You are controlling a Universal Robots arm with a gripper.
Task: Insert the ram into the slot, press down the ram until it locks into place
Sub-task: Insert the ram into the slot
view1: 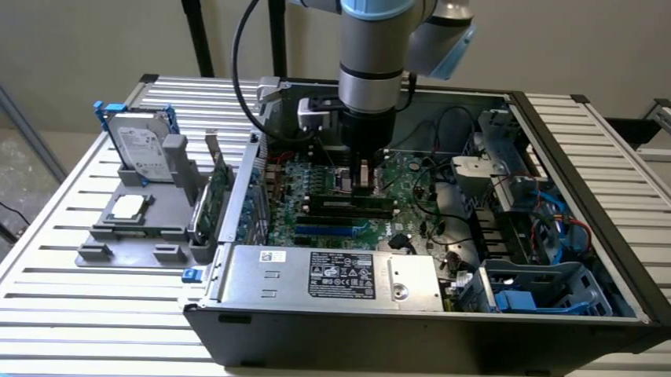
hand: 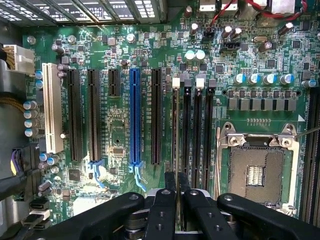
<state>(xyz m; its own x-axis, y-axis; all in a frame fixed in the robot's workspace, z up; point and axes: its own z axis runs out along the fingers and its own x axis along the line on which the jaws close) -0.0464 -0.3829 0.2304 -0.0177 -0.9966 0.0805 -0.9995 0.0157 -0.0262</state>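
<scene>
Gripper (hand: 177,182) fingers are drawn nearly together, clamping the top edge of the ram (hand: 175,130) near its middle, presumably so that downward force spreads evenly to both ends. Held edge-up, the ram stands along the outermost black slot (hand: 175,87), parallel to the three other slots. The end latch does not yet look closed. The motherboard (hand: 120,135) lies flat inside the open case (view1: 419,330).

Black memory slots (hand: 186,130): four were counted.
Blue slot (hand: 134,117): one was counted.
White slot (hand: 51,115): one was counted.
CPU socket (hand: 257,172): one was counted.
Hard drive (view1: 141,148): one was counted.
Gripper (hand: 177,182): one was counted.
</scene>
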